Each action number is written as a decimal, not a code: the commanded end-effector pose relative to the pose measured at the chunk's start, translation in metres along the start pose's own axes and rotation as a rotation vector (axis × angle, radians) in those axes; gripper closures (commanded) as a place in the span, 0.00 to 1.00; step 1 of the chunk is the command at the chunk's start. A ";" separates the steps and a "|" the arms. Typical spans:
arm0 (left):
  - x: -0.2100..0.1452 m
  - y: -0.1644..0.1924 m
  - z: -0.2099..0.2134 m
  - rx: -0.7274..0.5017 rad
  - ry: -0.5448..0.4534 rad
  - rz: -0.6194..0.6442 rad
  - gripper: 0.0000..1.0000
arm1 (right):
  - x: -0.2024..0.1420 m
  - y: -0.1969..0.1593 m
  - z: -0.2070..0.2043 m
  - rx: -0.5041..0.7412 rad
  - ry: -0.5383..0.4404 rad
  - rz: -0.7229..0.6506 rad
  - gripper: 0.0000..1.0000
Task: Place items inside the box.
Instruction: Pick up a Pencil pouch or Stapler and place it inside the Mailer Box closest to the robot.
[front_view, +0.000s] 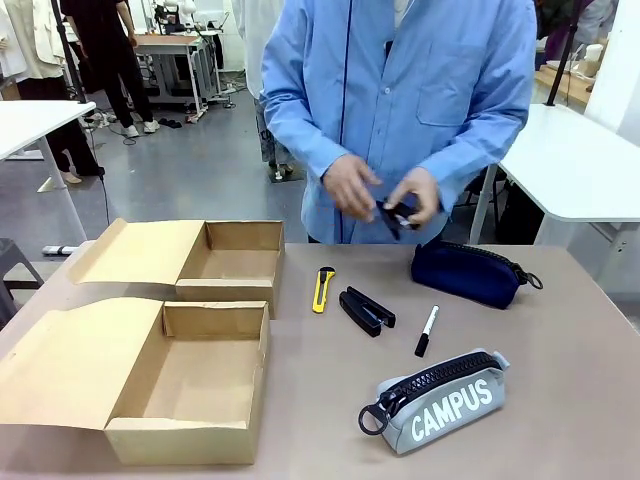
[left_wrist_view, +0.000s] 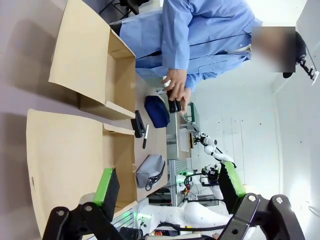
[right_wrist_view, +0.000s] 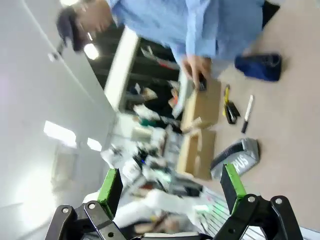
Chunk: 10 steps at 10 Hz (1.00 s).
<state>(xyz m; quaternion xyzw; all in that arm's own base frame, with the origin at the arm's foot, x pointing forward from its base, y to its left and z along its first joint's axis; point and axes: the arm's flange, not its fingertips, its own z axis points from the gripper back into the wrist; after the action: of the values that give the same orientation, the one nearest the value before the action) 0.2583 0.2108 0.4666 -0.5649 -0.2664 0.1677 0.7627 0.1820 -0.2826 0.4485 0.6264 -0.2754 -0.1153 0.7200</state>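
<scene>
Holding left gripper (left_wrist_view: 169, 185) and right gripper (right_wrist_view: 171, 186) spread wide, grasping nothing. Lying at 3 o'clock of the far box (front_view: 225, 295): yellow utility knife (front_view: 323, 289) running 12-to-6, black stapler (front_view: 366, 310) 10-to-4, marker (front_view: 427, 331) 1-to-7.

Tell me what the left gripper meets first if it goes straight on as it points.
Likely nothing on the table: the open left gripper points nearly level, well above the grey case beside the near box; depth is unclear.
</scene>
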 end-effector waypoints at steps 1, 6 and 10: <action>0.001 -0.001 0.000 -0.022 -0.009 -0.020 0.00 | -0.011 0.043 -0.100 -0.177 0.263 0.179 0.00; 0.001 -0.001 0.000 -0.022 -0.009 -0.020 0.00 | -0.081 0.048 -0.323 -0.614 0.757 0.414 0.00; 0.001 -0.001 0.000 -0.022 -0.009 -0.020 0.00 | -0.043 0.075 -0.260 -0.439 0.650 0.324 0.00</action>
<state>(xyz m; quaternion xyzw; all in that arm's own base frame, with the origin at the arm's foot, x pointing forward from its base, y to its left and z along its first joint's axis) 0.2594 0.2113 0.4677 -0.5640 -0.2671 0.1672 0.7632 0.2757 -0.0253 0.4920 0.4053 -0.0977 0.1390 0.8983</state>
